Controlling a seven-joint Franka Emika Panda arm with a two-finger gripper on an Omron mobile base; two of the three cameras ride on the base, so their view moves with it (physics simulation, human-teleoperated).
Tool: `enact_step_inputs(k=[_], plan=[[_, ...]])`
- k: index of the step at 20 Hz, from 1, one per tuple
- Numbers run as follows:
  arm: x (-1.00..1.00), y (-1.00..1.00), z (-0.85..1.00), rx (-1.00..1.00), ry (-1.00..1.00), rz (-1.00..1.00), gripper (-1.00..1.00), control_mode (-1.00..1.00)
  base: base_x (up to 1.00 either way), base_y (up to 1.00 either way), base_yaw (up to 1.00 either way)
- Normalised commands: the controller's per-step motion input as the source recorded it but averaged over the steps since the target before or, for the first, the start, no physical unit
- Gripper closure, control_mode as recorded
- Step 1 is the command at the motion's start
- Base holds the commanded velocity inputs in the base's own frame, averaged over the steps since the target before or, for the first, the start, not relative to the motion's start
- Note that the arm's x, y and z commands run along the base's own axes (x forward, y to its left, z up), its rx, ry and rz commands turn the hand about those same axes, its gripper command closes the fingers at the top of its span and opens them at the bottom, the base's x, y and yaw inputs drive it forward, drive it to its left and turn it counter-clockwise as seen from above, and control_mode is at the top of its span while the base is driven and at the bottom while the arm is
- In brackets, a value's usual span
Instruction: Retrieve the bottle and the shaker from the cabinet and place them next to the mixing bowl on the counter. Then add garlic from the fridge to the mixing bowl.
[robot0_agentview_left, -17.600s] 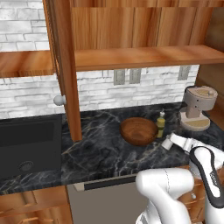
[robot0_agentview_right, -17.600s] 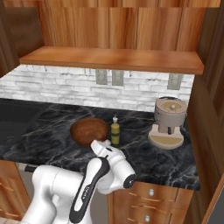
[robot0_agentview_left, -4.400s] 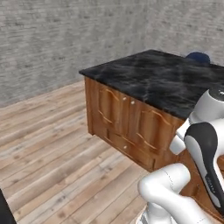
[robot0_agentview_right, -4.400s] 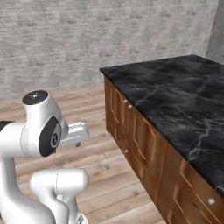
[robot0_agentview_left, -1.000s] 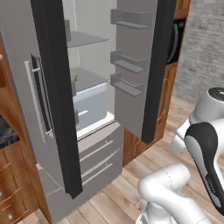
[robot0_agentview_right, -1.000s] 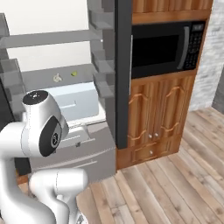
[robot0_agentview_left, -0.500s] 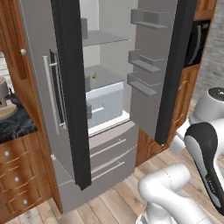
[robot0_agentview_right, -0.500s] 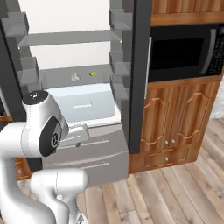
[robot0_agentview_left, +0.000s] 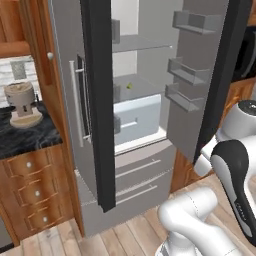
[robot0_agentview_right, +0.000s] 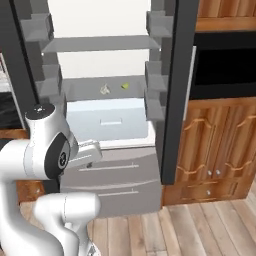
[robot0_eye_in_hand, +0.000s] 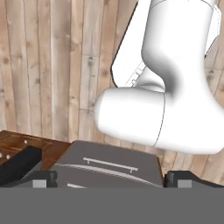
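Note:
The fridge (robot0_agentview_left: 142, 172) stands with both doors swung open, its pale shelves and door bins showing. The garlic (robot0_agentview_right: 104, 89), a small pale bulb, lies on the middle shelf above a pale drawer. My gripper (robot0_eye_in_hand: 112, 179) is open and holds nothing; it hangs low in front of the fridge (robot0_agentview_right: 115, 177) and looks down on the grey bottom drawer (robot0_eye_in_hand: 109, 168) and the wooden floor. A strip of the counter (robot0_agentview_left: 20, 142) and the edge of the cabinet (robot0_agentview_left: 40, 45) with its round knob show at the left. The bottle, shaker and mixing bowl are out of view.
A small yellow-green thing (robot0_agentview_right: 125, 86) lies right of the garlic. A coffee machine (robot0_agentview_left: 22, 102) stands on the counter above wooden drawers (robot0_agentview_left: 30, 195). Right of the fridge, a black microwave (robot0_agentview_right: 225, 65) sits over wooden doors (robot0_agentview_right: 210, 160). Plank floor (robot0_agentview_right: 200, 230) spreads in front.
The whole picture has shifted: the base has turned on, bringing the open fridge more squarely in front and the counter corner into the left view. The gripper stays open.

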Motion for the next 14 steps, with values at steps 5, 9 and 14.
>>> enact_step_inputs(k=[5,9,14], plan=[[0.00,0.00,0.00,0.00,0.00,0.00,-1.00,1.00,0.43,-0.23,0.28],[0.00,0.00,0.00,0.00,0.00,0.00,-1.00,1.00,0.36,-0.33,0.26],[0.00,0.00,0.00,0.00,0.00,0.00,-1.00,1.00,0.30,-0.44,0.21]])
